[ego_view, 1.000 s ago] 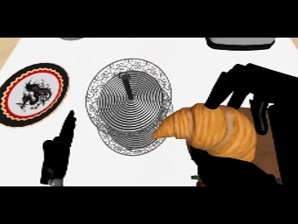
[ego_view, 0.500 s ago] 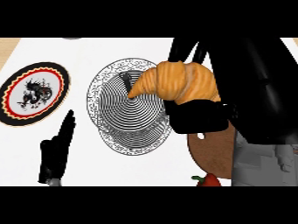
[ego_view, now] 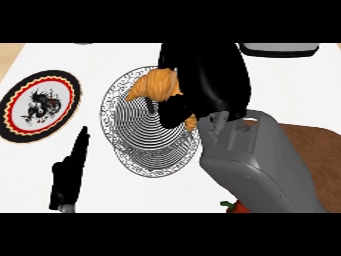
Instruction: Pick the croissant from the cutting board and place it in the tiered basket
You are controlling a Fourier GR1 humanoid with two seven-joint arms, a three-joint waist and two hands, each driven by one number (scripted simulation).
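The golden-brown croissant (ego_view: pixel 155 86) hangs over the upper part of the tiered basket (ego_view: pixel 137 145), a round black-and-white wire stand seen from above. My right hand (ego_view: pixel 206 77) is shut on the croissant and hides its right half. The grey right forearm (ego_view: pixel 258 162) crosses the brown cutting board (ego_view: pixel 322 150) at the right. My left hand (ego_view: pixel 69 172) rests open at the lower left, fingers pointing up, apart from the basket.
A round plate (ego_view: pixel 38 106) with a black, red and cream rim lies at the left. A dark tray (ego_view: pixel 280 48) shows at the top right edge. Something red (ego_view: pixel 236 206) peeks out under the right forearm.
My right hand has carried the croissant up and to the left, from the cutting board side to above the basket. The left hand has stayed still.
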